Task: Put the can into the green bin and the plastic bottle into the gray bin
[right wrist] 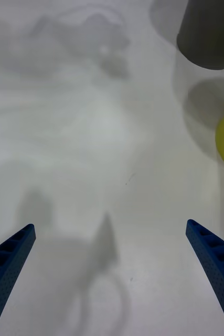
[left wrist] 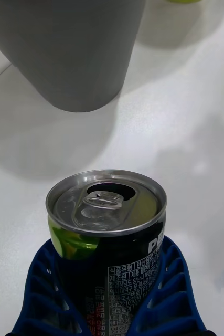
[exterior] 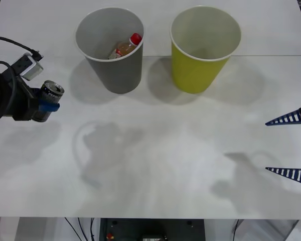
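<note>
Currently the can [exterior: 51, 90] is clamped between the blue fingers of the left gripper [exterior: 46, 103] and is carried above the table [exterior: 155, 165] at the robot's left, near the gray bin [exterior: 112, 60] and well apart from the green bin [exterior: 203, 65]. The wrong bin is the nearer one, so an early release could land the can in gray; a low path could also knock the gray bin's wall. The opened top is seen in the left wrist view, so any residue might be spilled by tilting. The plastic bottle [exterior: 126, 46] is already seen lying tilted inside the gray bin. Nothing is seen inside the green bin. The right gripper [exterior: 291, 145] is held spread wide and empty at the table's right side.
</note>
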Controlling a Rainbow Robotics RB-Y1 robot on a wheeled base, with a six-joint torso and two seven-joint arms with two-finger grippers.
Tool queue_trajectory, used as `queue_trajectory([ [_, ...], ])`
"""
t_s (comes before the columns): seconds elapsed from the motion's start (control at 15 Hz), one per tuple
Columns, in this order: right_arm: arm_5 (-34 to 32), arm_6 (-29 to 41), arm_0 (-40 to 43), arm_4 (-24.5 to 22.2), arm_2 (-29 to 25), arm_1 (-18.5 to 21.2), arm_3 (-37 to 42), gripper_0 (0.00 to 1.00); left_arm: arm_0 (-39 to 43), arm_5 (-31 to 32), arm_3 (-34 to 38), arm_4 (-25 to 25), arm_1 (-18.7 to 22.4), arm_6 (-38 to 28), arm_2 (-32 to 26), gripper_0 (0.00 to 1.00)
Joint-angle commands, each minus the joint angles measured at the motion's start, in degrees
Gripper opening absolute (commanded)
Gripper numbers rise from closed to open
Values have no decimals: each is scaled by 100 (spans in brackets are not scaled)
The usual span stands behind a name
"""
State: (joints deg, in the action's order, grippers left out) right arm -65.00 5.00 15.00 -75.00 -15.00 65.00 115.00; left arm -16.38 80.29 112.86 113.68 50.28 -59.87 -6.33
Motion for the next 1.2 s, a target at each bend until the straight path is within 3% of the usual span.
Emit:
queue_trajectory([
  [0.07, 0, 0, 0, 0, 0, 0, 0, 100, -577, 944, 245, 67, -1, -24, 159, 0],
  [0.2, 0, 0, 0, 0, 0, 0, 0, 100, -1236, 971, 385, 155, -1, -130, 581, 0],
  [0.4, 0, 0, 0, 0, 0, 0, 0, 100, -2440, 971, 377, 286, -36, -1026, 1477, 0],
  [0.53, 0, 0, 0, 0, 0, 0, 0, 100, -3117, 971, 298, 392, -370, -1237, 1714, 0],
  [0.87, 0, 0, 0, 0, 0, 0, 0, 100, -4321, 971, -678, 489, -1363, -1246, 1758, 0],
  [1.2, 0, 0, 0, 0, 0, 0, 0, 100, -5719, 971, -2234, 981, -2154, -1176, 2488, 1],
])
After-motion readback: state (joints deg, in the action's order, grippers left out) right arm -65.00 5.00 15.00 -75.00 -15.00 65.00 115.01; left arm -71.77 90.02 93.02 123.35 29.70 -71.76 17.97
